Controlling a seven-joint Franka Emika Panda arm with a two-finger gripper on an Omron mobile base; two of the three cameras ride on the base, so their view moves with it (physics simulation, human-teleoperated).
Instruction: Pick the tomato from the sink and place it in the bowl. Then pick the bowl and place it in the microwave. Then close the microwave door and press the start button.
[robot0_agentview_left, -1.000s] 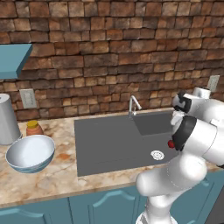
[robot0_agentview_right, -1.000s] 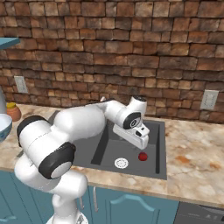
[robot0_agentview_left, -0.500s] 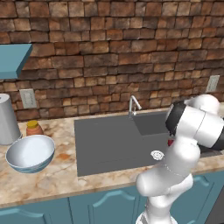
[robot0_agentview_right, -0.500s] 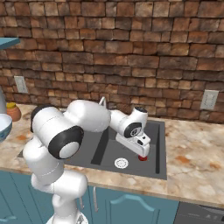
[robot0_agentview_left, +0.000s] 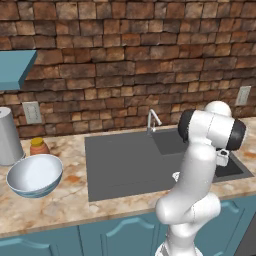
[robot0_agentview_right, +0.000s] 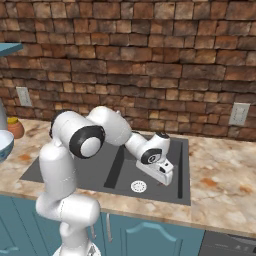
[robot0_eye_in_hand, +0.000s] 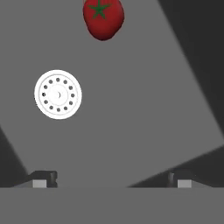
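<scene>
Gripper (robot0_eye_in_hand: 109, 179) jaws wide apart, nothing between them, low over sink (robot0_eye_in_hand: 131, 131) floor. White drain (robot0_eye_in_hand: 58, 94) ahead. Tomato (robot0_eye_in_hand: 103, 17) beyond it on the floor. Bowl (robot0_agentview_left: 34, 175) well apart on surface (robot0_agentview_left: 60, 205).

Back wall (robot0_agentview_left: 125, 55) is all rough brick in browns and rust tones, with a white outlet plate (robot0_agentview_left: 32, 112) low on the left and another outlet (robot0_agentview_right: 239, 114) off to the right. The table (robot0_agentview_left: 55, 200) is a speckled beige marble-looking top with orange blotches — underneath it runs a row of teal cabinet doors (robot0_agentview_left: 120, 235) with curved panel trim. There's also a teal shelf edge (robot0_agentview_left: 15, 67) sticking out of the upper left, and the lighting is flat and even throughout.
</scene>
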